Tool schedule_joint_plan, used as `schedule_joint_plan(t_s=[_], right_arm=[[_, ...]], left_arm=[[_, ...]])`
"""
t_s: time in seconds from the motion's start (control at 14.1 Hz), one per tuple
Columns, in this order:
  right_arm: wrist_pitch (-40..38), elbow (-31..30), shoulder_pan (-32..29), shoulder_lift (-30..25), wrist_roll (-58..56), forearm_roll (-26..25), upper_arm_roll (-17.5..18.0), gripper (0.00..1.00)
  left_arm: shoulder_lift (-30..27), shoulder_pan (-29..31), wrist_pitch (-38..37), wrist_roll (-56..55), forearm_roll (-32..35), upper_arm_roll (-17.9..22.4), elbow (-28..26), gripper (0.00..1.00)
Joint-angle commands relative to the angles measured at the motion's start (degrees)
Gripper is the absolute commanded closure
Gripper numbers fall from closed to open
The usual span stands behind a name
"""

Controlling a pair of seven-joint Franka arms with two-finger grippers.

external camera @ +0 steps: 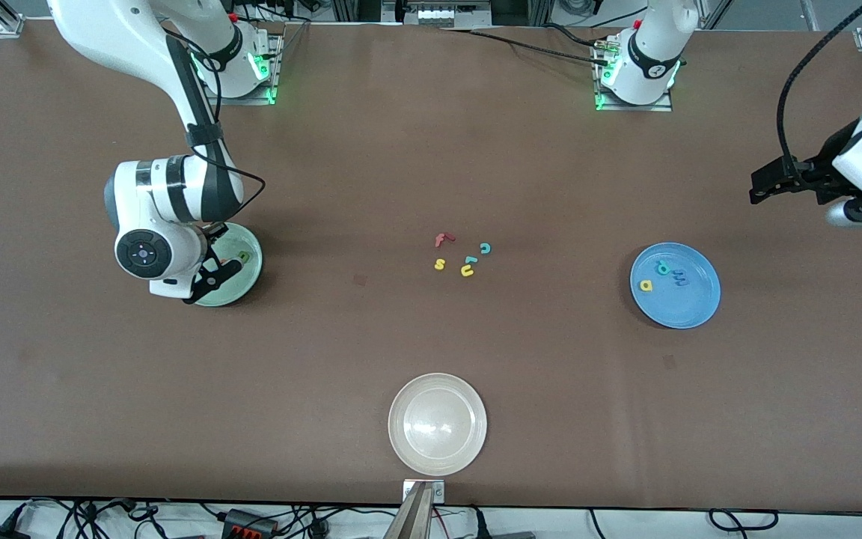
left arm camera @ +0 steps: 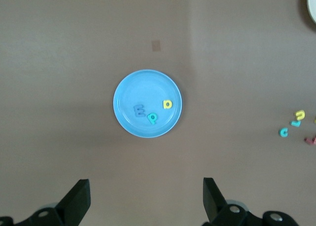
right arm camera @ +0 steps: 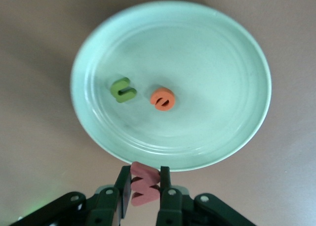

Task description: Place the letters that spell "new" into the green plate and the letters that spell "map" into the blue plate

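We are nearly finishing. At the left of the front frame our right gripper [right arm camera: 144, 189] is clamping the pinkish-red w [right arm camera: 143, 183] just over the rim of the green plate [right arm camera: 98, 43], where the green n [right arm camera: 122, 89] and orange e [right arm camera: 162, 98] are lying. In the blue plate [external camera: 693, 307], at the right, the m [external camera: 679, 279], a [external camera: 646, 285] and p [external camera: 661, 266] are resting. Our left gripper [left arm camera: 146, 199] is waiting above it, jaws apart. We judge only the w is remaining.

Pinkish-red w [right arm camera: 143, 185], mint-green plate [right arm camera: 98, 48]

Front high, faces robots — left wrist looks straight down, right at a slant.
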Motion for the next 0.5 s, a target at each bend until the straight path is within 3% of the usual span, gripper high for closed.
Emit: schedule_joint_plan(t_s=[0.0, 0.21, 0.43], right_arm=[[2.2, -1.9, -0.3, -0.3, 1.0, 0.3, 1.0, 0.86], [4.5, -2.2, -0.7, 1.9, 1.0, 0.5, 1.1, 0.86], [4.9, -2.1, -1.1, 4.0, 0.6, 4.7, 1.1, 0.86]], left_arm=[[-6.1, -1.3, 7.7, -2.4, -1.0, 1.5, -9.9, 0.0], [-6.4, -1.7, 9.2, -2.1, -1.1, 2.6, -11.5, 0.0], [-5.6, -1.7, 9.0, -1.7, -1.1, 1.8, -9.3, 0.0]])
